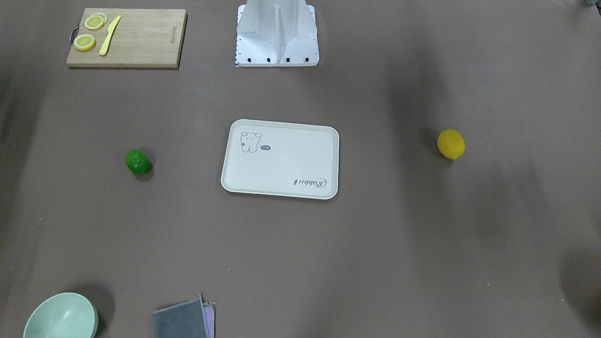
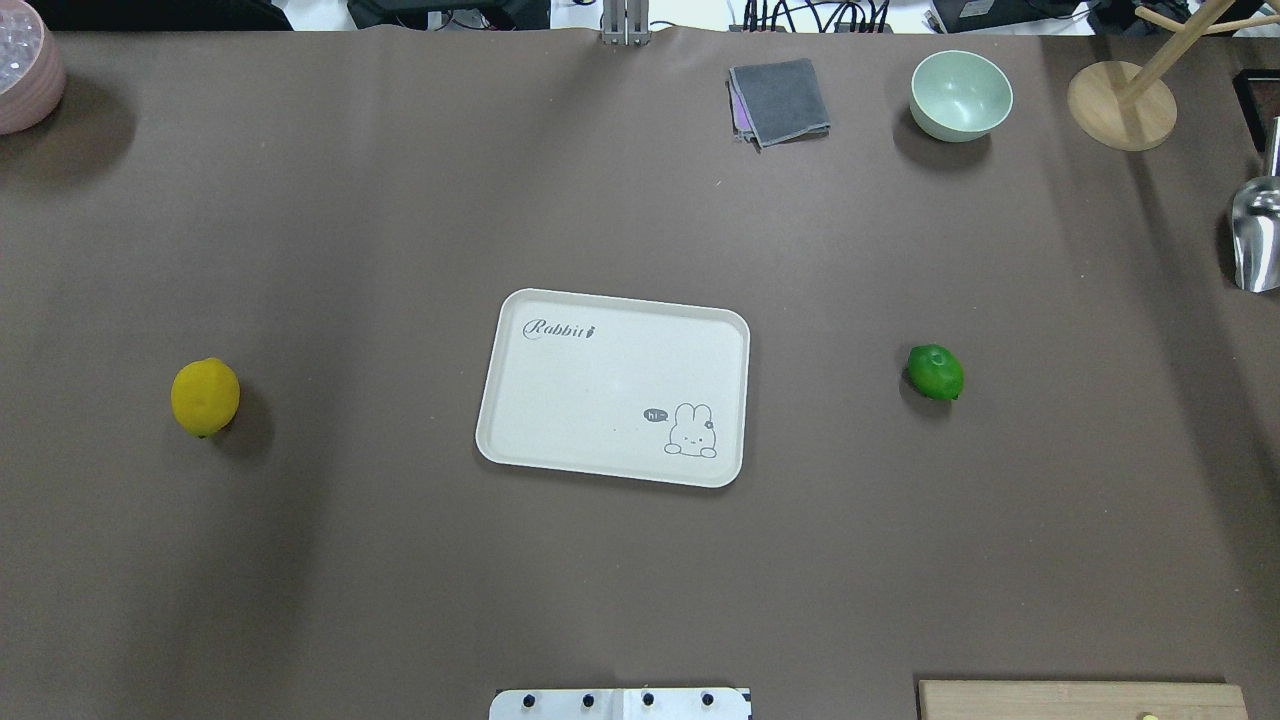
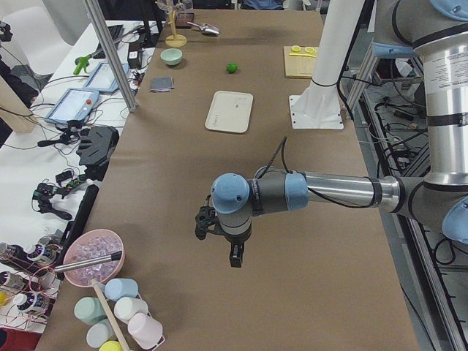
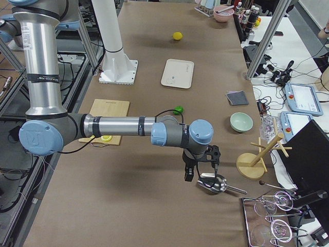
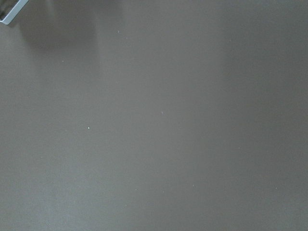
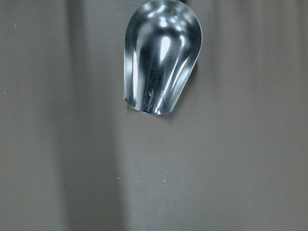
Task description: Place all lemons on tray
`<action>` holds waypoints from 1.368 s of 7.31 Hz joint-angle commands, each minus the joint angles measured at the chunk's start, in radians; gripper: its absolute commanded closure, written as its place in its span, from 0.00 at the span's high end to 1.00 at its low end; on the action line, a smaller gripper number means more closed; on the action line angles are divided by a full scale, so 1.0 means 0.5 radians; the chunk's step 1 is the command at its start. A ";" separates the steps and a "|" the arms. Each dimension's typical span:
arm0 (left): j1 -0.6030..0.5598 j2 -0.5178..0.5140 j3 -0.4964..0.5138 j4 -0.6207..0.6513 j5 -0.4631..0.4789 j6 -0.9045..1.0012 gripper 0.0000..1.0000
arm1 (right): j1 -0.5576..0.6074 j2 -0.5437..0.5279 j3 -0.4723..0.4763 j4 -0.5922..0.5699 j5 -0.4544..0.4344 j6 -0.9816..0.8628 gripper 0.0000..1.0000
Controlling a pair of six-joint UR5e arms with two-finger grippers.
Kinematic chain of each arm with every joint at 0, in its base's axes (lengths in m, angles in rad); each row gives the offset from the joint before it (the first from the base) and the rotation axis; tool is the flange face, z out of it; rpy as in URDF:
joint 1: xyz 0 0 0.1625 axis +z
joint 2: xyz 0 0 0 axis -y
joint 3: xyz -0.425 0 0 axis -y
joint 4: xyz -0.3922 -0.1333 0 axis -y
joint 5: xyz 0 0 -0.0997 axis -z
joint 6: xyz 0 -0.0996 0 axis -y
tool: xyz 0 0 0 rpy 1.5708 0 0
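Note:
The cream tray (image 2: 600, 390) lies flat at the table's middle with nothing on it; it also shows in the front view (image 1: 281, 164). The yellow lemon (image 2: 205, 397) lies on the table far to the tray's left, and also shows in the front view (image 1: 451, 144). The green lemon (image 2: 935, 372) lies to the tray's right, and also shows in the front view (image 1: 138, 162). My left gripper (image 3: 234, 256) hangs over bare table near the left end. My right gripper (image 4: 191, 174) hangs near a metal scoop (image 6: 161, 57). Both show only in side views, and both are open.
A wooden cutting board (image 1: 136, 40) with lemon slices and a yellow knife sits by the robot base (image 1: 277, 33). A green bowl (image 2: 960, 95), grey cloth (image 2: 780, 100), wooden stand (image 2: 1120, 105) and pink bowl (image 2: 25, 70) line the far edge.

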State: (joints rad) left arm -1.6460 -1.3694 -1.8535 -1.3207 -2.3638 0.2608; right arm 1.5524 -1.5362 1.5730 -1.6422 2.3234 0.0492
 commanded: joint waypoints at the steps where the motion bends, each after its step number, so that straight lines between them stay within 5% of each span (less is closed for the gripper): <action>1: 0.006 0.002 0.001 0.000 0.003 0.000 0.98 | 0.000 -0.008 0.011 0.005 -0.005 -0.003 1.00; 7: 0.019 -0.037 0.019 0.003 0.003 -0.003 0.98 | -0.137 -0.005 0.145 -0.008 0.035 0.158 1.00; 10: 0.107 -0.398 0.065 0.351 0.024 -0.031 0.98 | -0.413 0.001 0.375 0.002 0.121 0.550 1.00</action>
State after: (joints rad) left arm -1.6138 -1.4889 -1.8247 -1.2412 -2.3546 0.2484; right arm 1.4104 -1.5382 1.7113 -1.6436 2.3697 0.2344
